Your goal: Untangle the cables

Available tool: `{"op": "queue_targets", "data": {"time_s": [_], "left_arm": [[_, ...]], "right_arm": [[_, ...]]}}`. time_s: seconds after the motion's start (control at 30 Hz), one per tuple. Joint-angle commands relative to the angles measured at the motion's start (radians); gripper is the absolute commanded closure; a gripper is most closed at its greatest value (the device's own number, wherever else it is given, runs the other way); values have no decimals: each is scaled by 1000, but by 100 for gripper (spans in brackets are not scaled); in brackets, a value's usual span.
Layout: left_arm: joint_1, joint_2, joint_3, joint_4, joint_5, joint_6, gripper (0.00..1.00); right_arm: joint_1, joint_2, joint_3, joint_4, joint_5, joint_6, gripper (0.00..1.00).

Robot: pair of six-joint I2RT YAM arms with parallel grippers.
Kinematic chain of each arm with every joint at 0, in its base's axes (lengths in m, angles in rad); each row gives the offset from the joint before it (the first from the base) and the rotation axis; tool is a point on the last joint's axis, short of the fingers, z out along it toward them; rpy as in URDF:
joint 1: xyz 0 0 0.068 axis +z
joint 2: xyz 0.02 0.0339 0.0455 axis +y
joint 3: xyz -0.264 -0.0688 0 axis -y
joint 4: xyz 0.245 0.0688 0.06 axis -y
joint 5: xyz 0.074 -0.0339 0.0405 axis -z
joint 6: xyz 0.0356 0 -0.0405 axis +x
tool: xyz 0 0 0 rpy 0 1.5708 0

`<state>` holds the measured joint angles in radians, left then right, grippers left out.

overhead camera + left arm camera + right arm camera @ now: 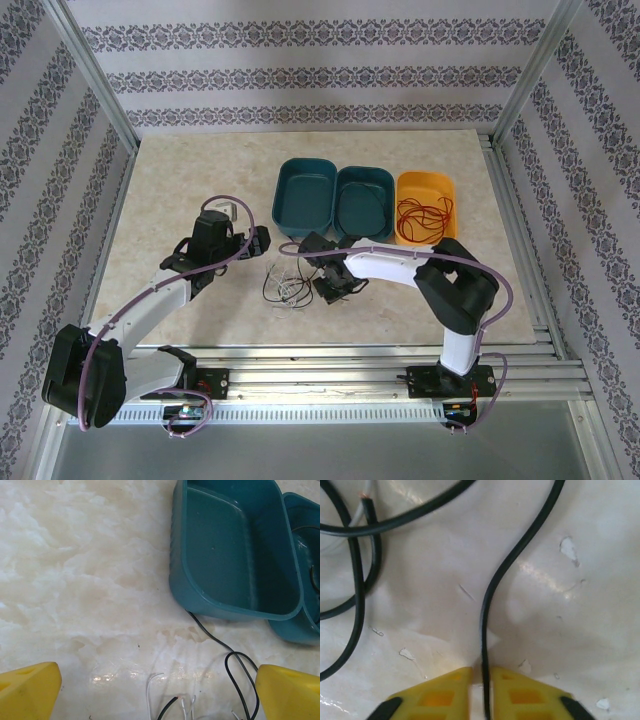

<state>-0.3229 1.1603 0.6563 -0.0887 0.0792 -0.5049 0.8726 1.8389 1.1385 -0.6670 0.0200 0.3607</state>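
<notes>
Red cable (425, 215) is sorted into the orange bin (425, 176), and a dark one looks to be lying in the middle teal bin (365, 171). The left teal bin (200, 605) is bare. The black and white cables (285, 288) lie knotted together on the table (180, 200), between the arms. The right hand (481, 672) is closing on a black strand (492, 587). The left hand (159, 690) gapes wide, holding nothing. Roughly halfway, I'd say.
</notes>
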Motion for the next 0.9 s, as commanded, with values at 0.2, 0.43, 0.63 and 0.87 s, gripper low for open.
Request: {"op": "queue_targets", "data": {"time_s": [0.2, 0.43, 0.63, 0.87], "left_arm": [[19, -2, -12, 45, 13, -27, 1], [22, 9, 0, 61, 36, -29, 1], [25, 6, -7, 66, 31, -32, 1], [29, -6, -10, 74, 20, -34, 1]], "right_arm": [[6, -109, -1, -44, 58, 4, 100], [26, -293, 22, -64, 100, 14, 100], [29, -449, 37, -53, 119, 19, 100], [26, -595, 52, 11, 150, 6, 100]]}}
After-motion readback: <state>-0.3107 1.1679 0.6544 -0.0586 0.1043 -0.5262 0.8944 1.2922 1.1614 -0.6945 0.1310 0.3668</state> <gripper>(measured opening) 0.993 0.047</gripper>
